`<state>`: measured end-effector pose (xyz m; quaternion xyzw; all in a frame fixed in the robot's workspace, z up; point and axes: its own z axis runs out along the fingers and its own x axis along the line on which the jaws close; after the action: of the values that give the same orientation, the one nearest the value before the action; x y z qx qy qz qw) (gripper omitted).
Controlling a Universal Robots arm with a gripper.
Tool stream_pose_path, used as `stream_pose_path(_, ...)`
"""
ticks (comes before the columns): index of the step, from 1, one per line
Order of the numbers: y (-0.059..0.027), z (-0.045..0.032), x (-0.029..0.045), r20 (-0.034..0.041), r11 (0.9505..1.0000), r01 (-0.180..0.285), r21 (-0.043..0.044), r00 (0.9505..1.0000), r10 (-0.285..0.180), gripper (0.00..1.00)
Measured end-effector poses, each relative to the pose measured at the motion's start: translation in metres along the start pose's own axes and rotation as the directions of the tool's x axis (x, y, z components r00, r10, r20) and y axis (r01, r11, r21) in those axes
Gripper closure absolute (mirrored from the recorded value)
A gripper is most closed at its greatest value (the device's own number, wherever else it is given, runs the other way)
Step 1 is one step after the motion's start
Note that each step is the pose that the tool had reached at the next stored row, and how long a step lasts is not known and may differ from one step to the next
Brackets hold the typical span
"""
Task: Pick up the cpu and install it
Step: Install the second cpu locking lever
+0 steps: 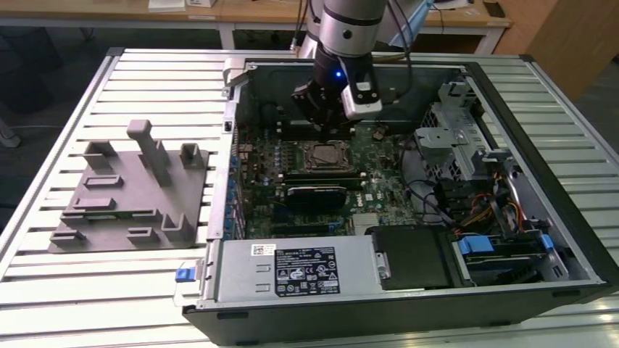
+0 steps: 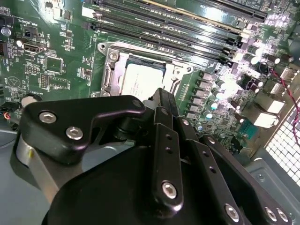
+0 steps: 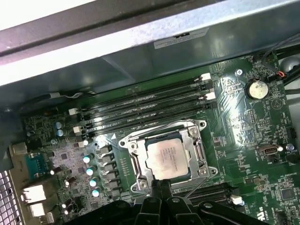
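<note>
**CPU lies in the socket, gripper poised just above its edge**

The open black desktop computer case [image 1: 541, 217] lies on its side on the slatted metal table [image 1: 58, 290], with the grey plastic fixture block [image 1: 130, 196] well apart on the exterior view's left. Inside the case, the green motherboard [image 3: 243, 140] spreads flat, and the silver-and-black robot arm [image 1: 343, 29] reaches down into the far part of the case.

The black gripper [image 3: 161, 187] hangs directly over the silvery metal socket frame [image 3: 197, 140]. In that frame sits the cpu [image 3: 168, 158], a small flat square chip with a silvery-white top, and it appears to lie level (though whether it is fully seated cannot be judged). In the first wrist view the fingertips sit at the chip's edge, so the chip lies just beyond and below the gripper, very near. Being square, it has no long axis to speak of.

The fingers look drawn close together with nothing between them, but the black gripper body hides their tips in the second wrist view, where only part of the chip [image 2: 140, 84] shows past it. Contact between fingertip and chip cannot be told.
</note>
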<state>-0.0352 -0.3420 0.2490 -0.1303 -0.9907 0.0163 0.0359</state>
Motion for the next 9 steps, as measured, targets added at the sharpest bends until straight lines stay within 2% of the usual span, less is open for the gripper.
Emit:
stream_pose_path(3, -0.0001, 0.0004, -0.0001, 0.0322, 0.9999, 0.014, -0.0081, 0.9994, -0.014, 0.89)
stream_pose_path(5, -0.0007, 0.0006, -0.0003, 0.0488, 0.9997, 0.023, -0.0119, 0.9986, -0.022, 0.89)
stream_pose_path(7, -0.0026, 0.0006, -0.0009, 0.0583, 0.9995, 0.028, -0.0136, 0.9979, -0.027, 0.89)
stream_pose_path(9, -0.0058, 0.0008, -0.0017, 0.0633, 0.9994, 0.03, -0.0148, 0.9976, -0.029, 0.89)
